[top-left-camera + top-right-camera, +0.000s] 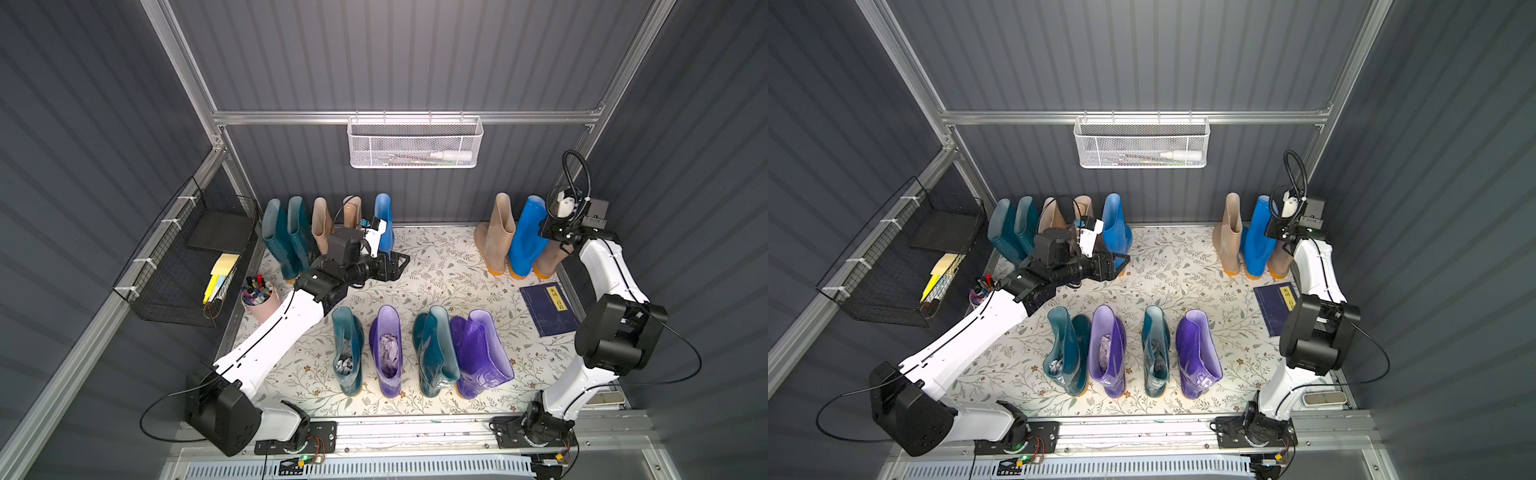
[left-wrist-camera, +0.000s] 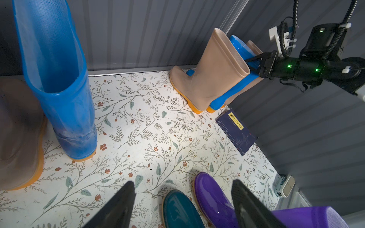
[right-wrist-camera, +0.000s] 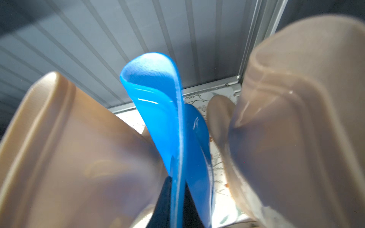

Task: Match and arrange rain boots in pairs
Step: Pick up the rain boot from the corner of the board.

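In both top views the rain boots stand on the floral mat (image 1: pixel 440 274). Along the back wall are two dark teal boots (image 1: pixel 286 237), two beige boots (image 1: pixel 322 224) and a bright blue boot (image 1: pixel 384 220). At the back right a second blue boot (image 1: pixel 528 237) stands between two beige boots (image 1: pixel 498 232). My right gripper (image 3: pixel 177 180) is shut on the rear rim of this blue boot's shaft (image 3: pixel 158 94). The front row runs teal (image 1: pixel 347 349), purple (image 1: pixel 388 349), teal (image 1: pixel 434 349), purple (image 1: pixel 482 353). My left gripper (image 2: pixel 182 183) hangs open and empty beside the back-left blue boot (image 2: pixel 59 79).
A pink cup of pens (image 1: pixel 259 297) stands at the mat's left edge and a dark blue book (image 1: pixel 548 309) lies at its right edge. A black wire basket (image 1: pixel 195 257) hangs on the left wall. A white mesh basket (image 1: pixel 413 143) hangs on the back rail.
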Tool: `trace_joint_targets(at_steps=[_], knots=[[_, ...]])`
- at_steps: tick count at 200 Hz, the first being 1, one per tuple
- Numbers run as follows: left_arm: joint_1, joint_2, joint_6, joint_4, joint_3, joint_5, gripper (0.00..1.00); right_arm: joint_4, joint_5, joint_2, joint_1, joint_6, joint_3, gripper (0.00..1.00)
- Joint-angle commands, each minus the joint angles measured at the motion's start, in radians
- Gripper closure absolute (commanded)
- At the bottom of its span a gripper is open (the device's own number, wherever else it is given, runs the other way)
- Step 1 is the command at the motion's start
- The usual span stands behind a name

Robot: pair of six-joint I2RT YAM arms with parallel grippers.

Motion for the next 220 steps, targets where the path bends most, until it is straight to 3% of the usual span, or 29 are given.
trace_joint_targets(at_steps=[1, 86, 139, 162, 220], knots=[[-0.006, 0.013, -0.009, -0.005, 0.036, 0.021, 0.21, -0.007, -0.057, -0.029, 0.001, 0.009, 0.015, 1.0], [-0.009, 0.011, -0.005, -0.008, 0.035, 0.026, 0.22, 0.023, -0.009, -0.225, 0.034, 0.047, -0.106, 1.0], [-0.009, 0.011, -0.003, -0.014, 0.039, 0.033, 0.22, 0.024, 0.181, -0.409, 0.064, 0.06, -0.225, 1.0], [-0.009, 0.006, 0.002, -0.015, 0.039, 0.034, 0.22, 0.009, 0.205, -0.502, 0.067, 0.093, -0.266, 1.0], [-0.009, 0.003, 0.019, -0.03, 0.056, 0.042, 0.22, -0.092, 0.207, -0.667, 0.112, 0.08, -0.228, 1.0]])
